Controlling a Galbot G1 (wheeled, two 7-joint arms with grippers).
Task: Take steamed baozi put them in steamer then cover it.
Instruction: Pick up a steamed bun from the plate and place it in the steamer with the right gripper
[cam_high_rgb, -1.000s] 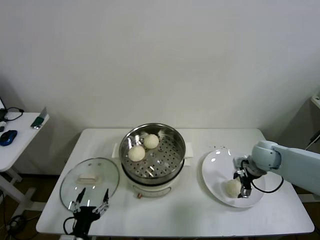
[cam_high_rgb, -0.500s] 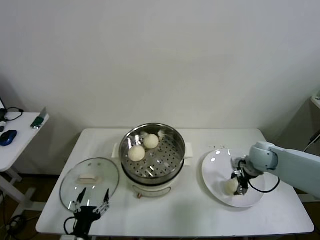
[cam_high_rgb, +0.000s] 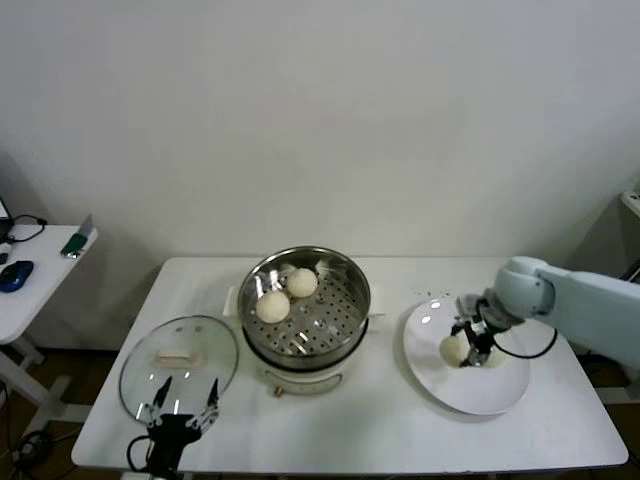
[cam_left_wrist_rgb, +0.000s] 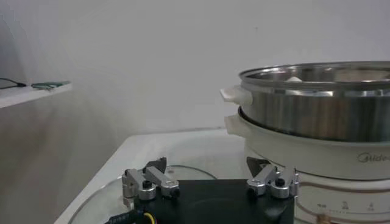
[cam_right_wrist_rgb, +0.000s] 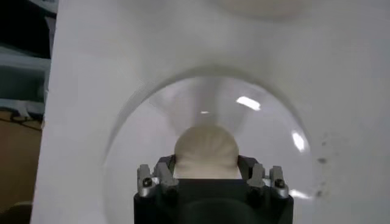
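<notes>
Right gripper, at right of centre in the head view, clamped on a baozi over the plate; bun seen between the two fingers in the right wrist view, apparently raised clear of the plate. Best carried level and high enough to pass over the steamer rim at centre frame, then lowered onto the bare stretch of perforated tray, lower right of the two buns already inside. Grip to be kept light: soft dough likely to dent or stick to the pads. Release only once the bun rests on the tray, else a roll against its neighbours is probable. Left gripper, fingers spread apart and empty, parked at lower left over the near edge of the cover, which lies flat on the table left of the steamer.
</notes>
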